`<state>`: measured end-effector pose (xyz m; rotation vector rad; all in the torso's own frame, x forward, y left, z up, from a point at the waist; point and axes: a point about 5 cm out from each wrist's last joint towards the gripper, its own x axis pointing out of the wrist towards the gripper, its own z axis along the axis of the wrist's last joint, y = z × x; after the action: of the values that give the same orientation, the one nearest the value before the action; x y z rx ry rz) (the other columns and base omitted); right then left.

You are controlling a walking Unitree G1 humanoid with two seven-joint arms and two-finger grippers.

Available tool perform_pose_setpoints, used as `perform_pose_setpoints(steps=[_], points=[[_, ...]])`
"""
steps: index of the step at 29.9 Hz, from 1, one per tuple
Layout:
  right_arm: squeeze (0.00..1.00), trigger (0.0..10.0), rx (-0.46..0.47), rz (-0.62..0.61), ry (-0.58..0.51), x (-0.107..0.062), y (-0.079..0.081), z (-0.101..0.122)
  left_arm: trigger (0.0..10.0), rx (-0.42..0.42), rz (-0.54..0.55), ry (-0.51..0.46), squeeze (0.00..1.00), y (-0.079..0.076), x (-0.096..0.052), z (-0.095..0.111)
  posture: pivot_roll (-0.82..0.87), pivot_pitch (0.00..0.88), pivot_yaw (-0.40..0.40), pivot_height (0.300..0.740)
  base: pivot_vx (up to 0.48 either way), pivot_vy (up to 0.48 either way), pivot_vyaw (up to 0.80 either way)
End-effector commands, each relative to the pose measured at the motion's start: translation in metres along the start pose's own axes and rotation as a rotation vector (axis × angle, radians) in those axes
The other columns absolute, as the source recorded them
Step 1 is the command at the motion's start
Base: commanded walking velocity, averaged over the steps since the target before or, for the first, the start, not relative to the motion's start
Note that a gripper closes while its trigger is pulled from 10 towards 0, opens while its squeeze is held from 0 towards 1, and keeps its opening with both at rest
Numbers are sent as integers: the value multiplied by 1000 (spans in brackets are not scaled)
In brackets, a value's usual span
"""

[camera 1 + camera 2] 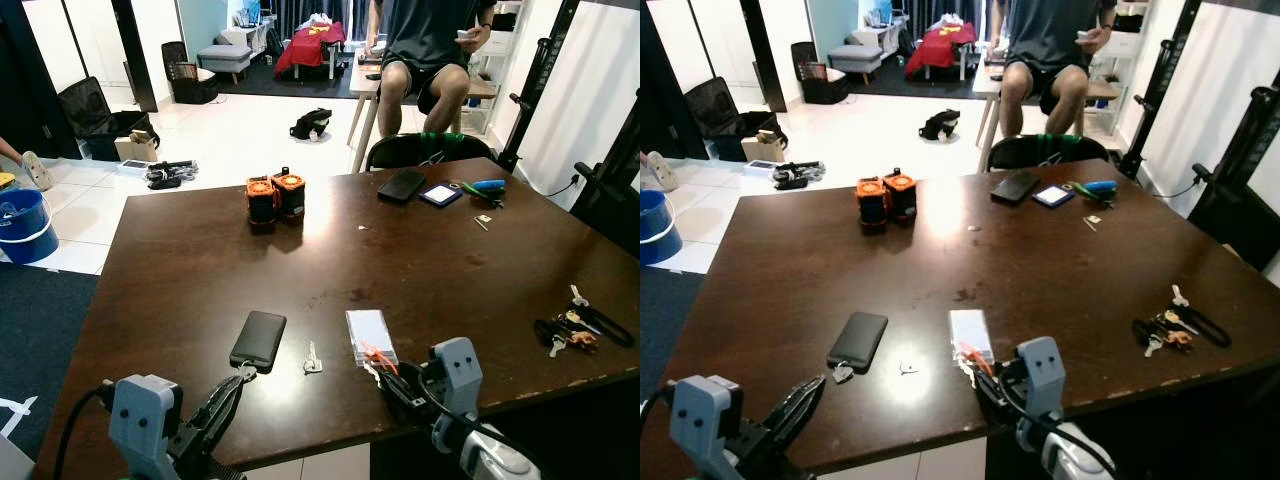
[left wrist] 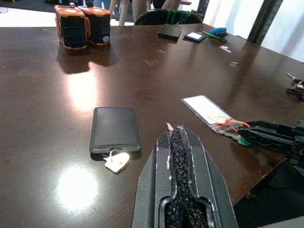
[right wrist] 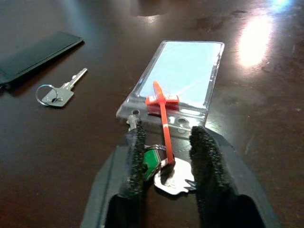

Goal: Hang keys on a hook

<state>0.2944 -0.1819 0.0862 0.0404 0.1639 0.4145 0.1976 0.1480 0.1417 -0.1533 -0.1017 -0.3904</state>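
At the near left edge of the dark brown wooden table [image 1: 420, 260], the left gripper [image 2: 182, 156] hovered with its two black fingers pressed together, clenched on nothing. Just beyond it lay a flat black rectangular phone [image 1: 259, 338] with a small white tag [image 2: 117, 161] at its near end, then a single small silver key on a ring [image 3: 58, 91].

Next came the task's thing: a clear plastic card holder [image 3: 180, 76] tied by an orange strap [image 3: 163, 118] to a silver key and green-headed key [image 3: 164, 172]. Its long axis ran straight away from the right gripper [image 3: 167, 152], with the keys at the near end. That gripper's jaws stood partly open, the keys lying between the two fingers; whether the pads touched them I could not tell. The right arm was clearly the nearer, so closing there looked like the coming move.

Farther right, near the table's right edge, lay a separate dark bunch of keys [image 1: 572, 327], well apart from both grippers.
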Motion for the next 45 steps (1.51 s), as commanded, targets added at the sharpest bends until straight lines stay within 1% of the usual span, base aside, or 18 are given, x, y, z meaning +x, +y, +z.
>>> perform_pose_setpoints(steps=[1,2,4,5,19,20,23,24,25,30,33,34,35,36,38,40,42,45], points=[[0,2471,33,-12,76,-7,-1,-17,10000,2,-8,14,0,-1,-3,0,-65,16,113,740,0,0,0],[0,784,36,-13,75,-7,-1,-17,10000,3,-7,15,0,0,-3,0,-64,23,115,740,0,0,0],[0,784,37,-14,74,-7,-1,-17,10000,4,-6,16,0,0,-3,0,-64,23,115,740,0,0,0],[0,0,39,-14,73,-7,-1,-16,10000,5,-5,16,0,0,-3,0,-64,28,117,740,0,0,0],[0,0,43,-21,65,-5,-2,-14,10000,15,1,22,0,1,-3,1,-58,31,118,740,0,0,0],[0,588,42,-21,64,-5,-2,-14,10000,17,2,23,0,1,-3,0,-58,31,118,740,0,0,0],[0,588,41,-22,64,-5,-2,-14,10000,18,2,24,0,1,-3,0,-58,31,118,740,0,0,0],[0,7255,38,-25,63,-4,-2,-14,10000,18,3,24,0,2,-3,0,-54,33,118,740,0,0,0],[0,10000,34,-28,57,-3,-2,-13,10000,20,4,25,0,2,-3,0,-54,33,118,740,0,0,0],[0,10000,45,-27,16,1,1,-4,10000,27,11,26,0,3,-2,1,-52,33,121,740,0,0,0],[0,10000,98,-11,-136,14,11,34,10000,34,53,26,0,8,1,2,-56,32,128,740,0,0,0],[0,10000,98,-11,-136,14,11,34,10000,34,53,26,0,8,1,2,-56,32,128,740,0,0,0],[0,10000,118,-2,-209,21,17,56,10000,34,68,22,0,10,3,3,-56,32,128,740,0,0,0],[0,10000,118,-2,-209,21,17,56,10000,34,68,22,0,10,3,3,-56,32,128,740,0,0,0],[0,10000,142,26,-316,29,28,90,10000,37,78,17,0,11,6,4,-56,32,128,740,0,0,0],[0,10000,142,26,-316,29,28,90,10000,37,78,17,0,11,6,4,-56,32,128,740,0,0,0],[0,10000,148,66,-395,35,38,117,10000,46,74,20,0,10,9,4,-58,29,130,740,0,0,0],[0,10000,147,83,-422,36,41,127,10000,52,82,19,0,11,9,4,-57,29,124,740,0,0,0]])
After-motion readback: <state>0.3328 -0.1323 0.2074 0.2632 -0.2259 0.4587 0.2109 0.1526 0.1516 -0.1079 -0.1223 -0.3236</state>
